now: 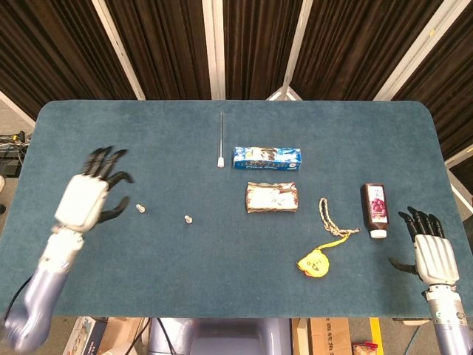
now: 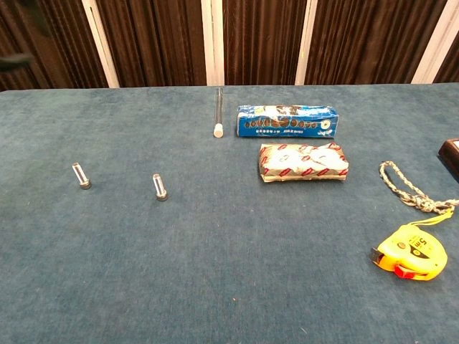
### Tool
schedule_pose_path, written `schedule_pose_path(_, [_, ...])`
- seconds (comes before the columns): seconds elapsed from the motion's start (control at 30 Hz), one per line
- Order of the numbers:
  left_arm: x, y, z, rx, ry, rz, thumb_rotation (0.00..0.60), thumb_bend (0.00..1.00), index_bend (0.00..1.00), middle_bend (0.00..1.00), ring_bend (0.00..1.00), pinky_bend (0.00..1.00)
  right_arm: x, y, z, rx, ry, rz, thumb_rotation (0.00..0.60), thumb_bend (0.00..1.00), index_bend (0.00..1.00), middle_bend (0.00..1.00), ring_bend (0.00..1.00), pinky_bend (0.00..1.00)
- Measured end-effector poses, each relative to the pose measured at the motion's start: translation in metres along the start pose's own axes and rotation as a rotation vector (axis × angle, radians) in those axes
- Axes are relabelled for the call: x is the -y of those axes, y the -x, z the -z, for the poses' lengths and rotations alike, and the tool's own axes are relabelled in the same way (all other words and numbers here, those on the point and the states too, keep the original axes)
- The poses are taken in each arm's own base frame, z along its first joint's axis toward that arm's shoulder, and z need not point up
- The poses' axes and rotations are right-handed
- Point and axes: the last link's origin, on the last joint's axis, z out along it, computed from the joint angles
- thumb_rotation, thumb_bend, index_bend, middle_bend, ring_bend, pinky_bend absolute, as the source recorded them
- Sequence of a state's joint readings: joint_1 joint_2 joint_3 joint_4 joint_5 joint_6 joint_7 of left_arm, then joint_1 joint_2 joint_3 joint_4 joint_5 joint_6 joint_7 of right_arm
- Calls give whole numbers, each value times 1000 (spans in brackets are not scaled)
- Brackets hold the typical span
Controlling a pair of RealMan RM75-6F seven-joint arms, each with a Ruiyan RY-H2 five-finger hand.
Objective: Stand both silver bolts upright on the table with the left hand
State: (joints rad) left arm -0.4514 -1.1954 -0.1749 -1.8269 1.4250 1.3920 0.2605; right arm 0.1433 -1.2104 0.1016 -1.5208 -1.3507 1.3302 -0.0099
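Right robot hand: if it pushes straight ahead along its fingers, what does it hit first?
Probably nothing: the right robot hand points toward the table's far edge, passing right of the dark bottle. The margin looks slim and depth is unclear.

curtained lab, blue-felt test table

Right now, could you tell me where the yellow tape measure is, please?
The yellow tape measure lies front-right on the table, just below the braided cord, left of the brown bottle.

The robot's left hand hangs raised at the table's left side, fingers spread and holding nothing, forearm angled down toward the near edge; the right hand rests low at the far right, fingers extended, empty.
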Motion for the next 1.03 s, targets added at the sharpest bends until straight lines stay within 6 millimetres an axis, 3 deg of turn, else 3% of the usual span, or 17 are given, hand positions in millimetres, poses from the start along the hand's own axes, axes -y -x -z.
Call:
schedule_pose_path(0.13, [25, -13, 42, 10, -132, -88, 600, 483, 355, 88, 0, 0, 2, -1, 0, -14, -25, 19, 600, 154, 158, 91, 57, 0])
schedule_pose_path(0.27, [61, -22, 100, 46, -308, -88, 600, 483, 332, 88, 0, 0, 1, -3, -1, -34, -48, 47, 600, 153, 158, 91, 57, 0])
schedule_pose_path(0.4, [82, -21, 144, 99, -422, -80, 600, 483, 315, 83, 0, 0, 1, -5, -1, -50, -75, 77, 600, 153, 151, 91, 57, 0])
schedule_pose_path(0.67, [82, -13, 146, 107, -388, -49, 600, 483, 207, 41, 0, 0, 4, -13, 2, -113, -115, 73, 600, 153, 124, 90, 57, 0])
schedule_pose_path(1.03, [80, -11, 146, 73, -335, -36, 600, 483, 202, 37, 0, 0, 8, -23, 10, -153, -145, 56, 600, 153, 124, 91, 57, 0])
